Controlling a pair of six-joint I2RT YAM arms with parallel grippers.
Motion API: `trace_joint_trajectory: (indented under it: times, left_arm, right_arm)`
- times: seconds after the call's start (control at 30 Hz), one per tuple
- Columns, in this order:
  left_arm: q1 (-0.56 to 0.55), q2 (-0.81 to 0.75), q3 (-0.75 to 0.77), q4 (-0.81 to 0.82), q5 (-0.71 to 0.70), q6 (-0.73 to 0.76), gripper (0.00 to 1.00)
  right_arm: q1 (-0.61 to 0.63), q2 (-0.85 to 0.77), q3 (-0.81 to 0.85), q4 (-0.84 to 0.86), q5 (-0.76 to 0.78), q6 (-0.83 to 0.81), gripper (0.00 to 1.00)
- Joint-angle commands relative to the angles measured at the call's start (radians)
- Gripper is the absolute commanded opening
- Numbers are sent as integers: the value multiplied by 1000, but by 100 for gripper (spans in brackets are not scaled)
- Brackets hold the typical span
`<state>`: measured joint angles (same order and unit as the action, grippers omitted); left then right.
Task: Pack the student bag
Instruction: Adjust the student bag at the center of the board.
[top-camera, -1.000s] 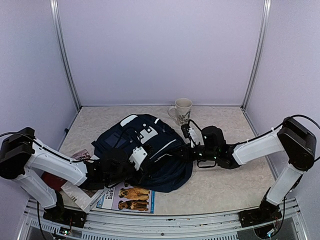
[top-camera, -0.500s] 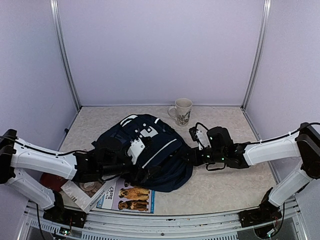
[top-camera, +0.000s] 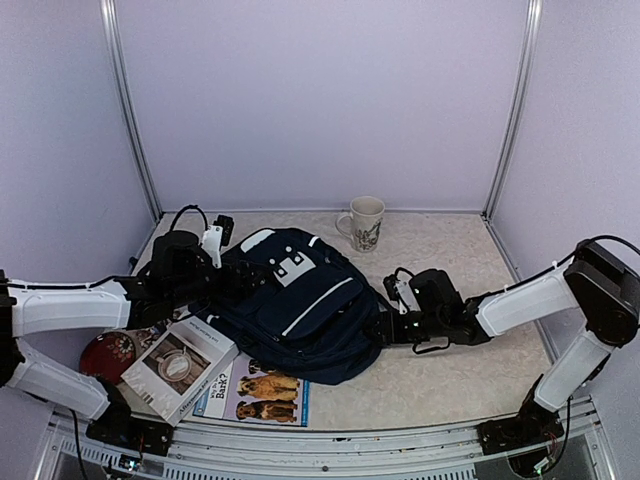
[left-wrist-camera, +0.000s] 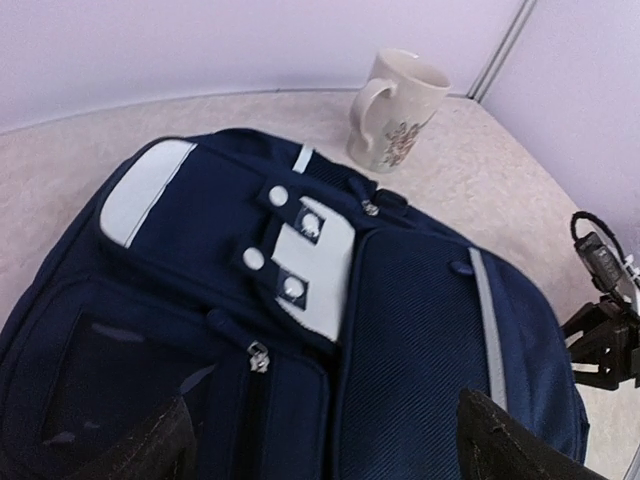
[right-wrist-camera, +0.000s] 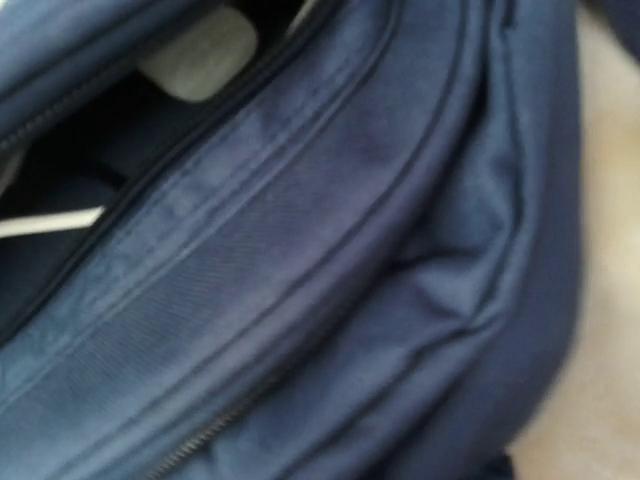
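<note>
1. The left pincer (left-wrist-camera: 325, 432) is released. Its fingers (left-wrist-camera: 150, 445) stand wide apart with nothing between them, above the bag (left-wrist-camera: 420, 330).
2. Its wrist view shows the white patch (left-wrist-camera: 318, 270) with snaps just ahead of it, and a mug (left-wrist-camera: 395, 105) beyond that.
3. The right pincer (top-camera: 386, 326) is at the bag's edge. Its fingers are hidden from above and its own view shows only blurred blue fabric, but it is partly open.
4. Only the overhead view shows books (top-camera: 180, 365) behind the left pincer, on the table (top-camera: 450, 375).
</note>
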<state>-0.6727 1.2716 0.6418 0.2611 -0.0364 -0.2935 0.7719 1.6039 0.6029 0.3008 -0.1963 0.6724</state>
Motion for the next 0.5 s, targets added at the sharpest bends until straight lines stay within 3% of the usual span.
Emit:
trace_joint_trajectory:
  times: [0.0,0.1,0.3,0.33,0.47]
  left_arm:
    - [25,9,-27,-15,-2,-90,87]
    - [22,-1,-41,22,22,-79,87]
    - [-61,5,-32,41,-10,34,87]
    - [-77,9,-26,39,-13,45,87]
    - [-98,29,1,13,-2,37,88]
  right_arm:
    - [-30,-4,37,-43,5,-19,16]
    - [-86,-33,33,-90,38,-63,0]
    - [-253,-22,101,-186,53,-264,0]
    - [-288,-4,122,-204,43,-290,2]
    - [-351,35,232,-337,116,-373,28]
